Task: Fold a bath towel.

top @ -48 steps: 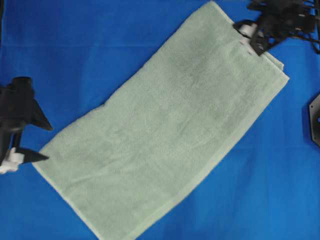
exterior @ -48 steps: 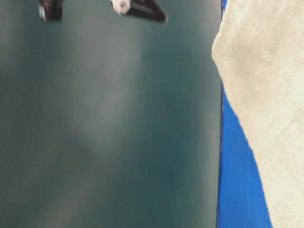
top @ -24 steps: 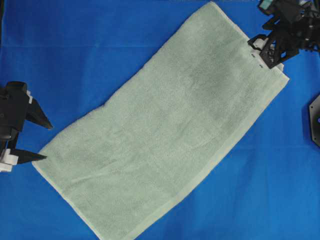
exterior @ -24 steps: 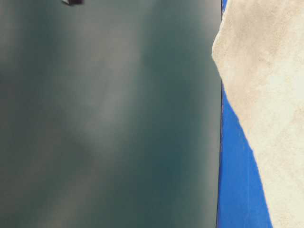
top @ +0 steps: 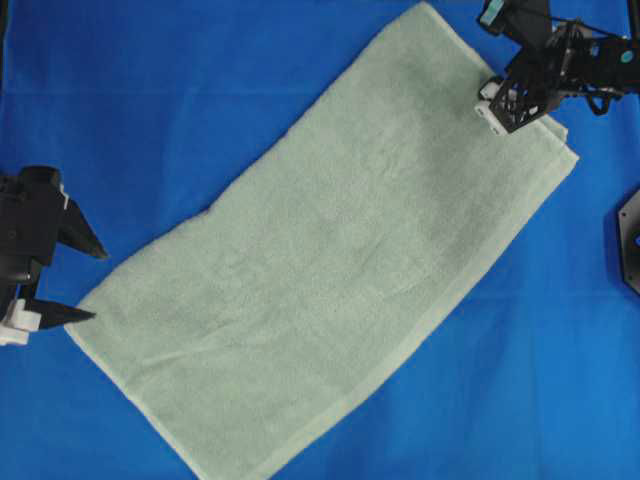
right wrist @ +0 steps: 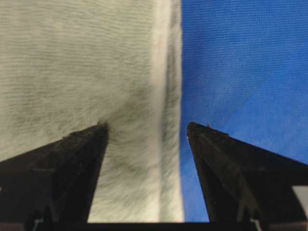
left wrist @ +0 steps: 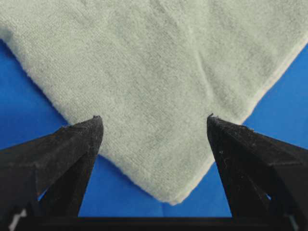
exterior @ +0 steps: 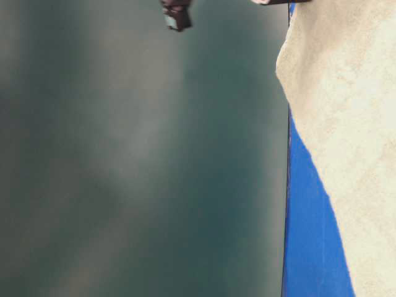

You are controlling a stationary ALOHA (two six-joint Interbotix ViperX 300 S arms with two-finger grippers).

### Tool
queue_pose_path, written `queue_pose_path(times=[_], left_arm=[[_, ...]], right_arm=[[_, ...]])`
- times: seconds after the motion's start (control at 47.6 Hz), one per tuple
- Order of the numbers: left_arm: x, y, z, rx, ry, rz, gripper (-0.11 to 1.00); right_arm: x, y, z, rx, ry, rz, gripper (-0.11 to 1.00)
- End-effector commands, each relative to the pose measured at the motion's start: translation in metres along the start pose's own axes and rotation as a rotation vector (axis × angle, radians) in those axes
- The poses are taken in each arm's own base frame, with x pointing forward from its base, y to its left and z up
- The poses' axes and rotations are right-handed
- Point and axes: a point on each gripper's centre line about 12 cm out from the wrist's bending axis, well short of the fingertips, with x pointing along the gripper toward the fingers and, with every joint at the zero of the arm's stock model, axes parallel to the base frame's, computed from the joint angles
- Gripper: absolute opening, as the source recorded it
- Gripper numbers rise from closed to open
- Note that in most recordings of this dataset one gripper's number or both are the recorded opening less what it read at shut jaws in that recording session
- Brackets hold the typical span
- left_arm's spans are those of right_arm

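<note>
Bath towel (top: 330, 260), already doubled; opposite ends are straddled by the spread-jawed left gripper (left wrist: 154, 120) and right gripper (right wrist: 147, 127), presumably for another fold.

Bright blue table cloth (top: 200, 90) covering the table, blurred dark teal-grey backdrop (exterior: 136, 161), even lighting

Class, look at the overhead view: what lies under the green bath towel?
The bath towel lies spread flat on a blue table cloth, which shows on every side of it. Whatever is beneath the towel's middle is covered and cannot be seen.
</note>
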Motion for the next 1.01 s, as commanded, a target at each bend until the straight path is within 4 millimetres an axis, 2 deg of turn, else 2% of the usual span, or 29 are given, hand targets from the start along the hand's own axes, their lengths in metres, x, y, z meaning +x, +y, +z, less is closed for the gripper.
queue_pose_path(times=[0.0, 0.21, 0.42, 0.462, 0.504, 0.651, 0.862, 0.988], left_arm=[[0.003, 0.0, 0.004, 0.002, -0.002, 0.002, 0.83], [0.012, 0.0, 0.004, 0.0, 0.017, 0.007, 0.83], [0.01, 0.0, 0.004, 0.0, 0.011, 0.005, 0.83], [0.01, -0.001, 0.004, -0.001, 0.01, 0.004, 0.83], [0.01, -0.001, 0.004, -0.001, 0.01, 0.004, 0.83], [0.01, -0.001, 0.004, -0.003, 0.011, 0.002, 0.83], [0.009, -0.001, 0.004, -0.002, 0.013, 0.004, 0.83], [0.009, -0.001, 0.004, -0.004, 0.012, 0.003, 0.83]], right_arm=[[0.006, -0.006, 0.002, 0.011, -0.014, 0.005, 0.66], [0.025, -0.011, -0.006, 0.028, 0.016, 0.014, 0.66], [0.028, -0.01, -0.014, 0.041, 0.031, 0.023, 0.64], [0.028, -0.01, -0.014, 0.043, 0.033, 0.022, 0.61], [0.028, -0.011, -0.016, 0.047, 0.039, 0.02, 0.53], [0.026, -0.009, -0.019, 0.054, 0.046, 0.022, 0.18], [0.024, -0.006, -0.018, 0.059, 0.042, 0.028, 0.16], [0.008, 0.0, -0.007, 0.064, 0.007, 0.024, 0.16]])
